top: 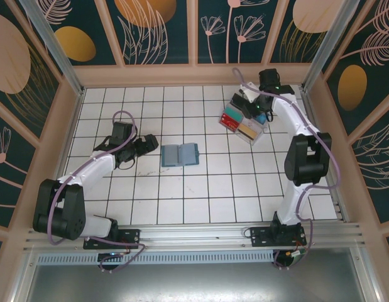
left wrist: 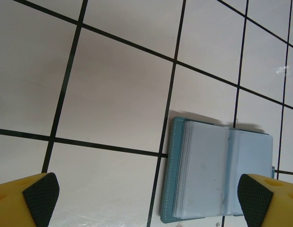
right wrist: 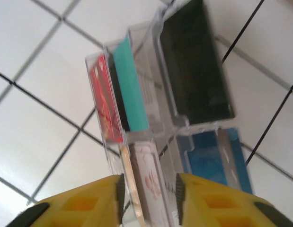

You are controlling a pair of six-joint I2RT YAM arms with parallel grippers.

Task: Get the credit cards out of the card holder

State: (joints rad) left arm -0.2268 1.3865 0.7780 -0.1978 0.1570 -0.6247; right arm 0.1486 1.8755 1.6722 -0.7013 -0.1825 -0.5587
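The teal card holder (top: 180, 155) lies open and flat on the tiled floor, mid-table. In the left wrist view the card holder (left wrist: 221, 172) shows clear empty-looking sleeves. My left gripper (top: 141, 146) stands open just left of it, and its fingertips (left wrist: 39, 197) are spread wide and hold nothing. My right gripper (top: 253, 111) hovers over the clear tray (top: 244, 123) at the back right. A pale pink-white card (right wrist: 148, 182) stands on edge in a tray slot between the open right gripper (right wrist: 148, 191) pads, with gaps on both sides. A red-and-white card (right wrist: 102, 106) stands in the slot behind.
The clear tray (right wrist: 137, 52) also holds a teal piece (right wrist: 129, 87), a dark compartment (right wrist: 196, 66) and a blue one (right wrist: 215, 161). Wooden walls ring the tiled floor (top: 200, 195). Bare tiles lie between the card holder and the tray.
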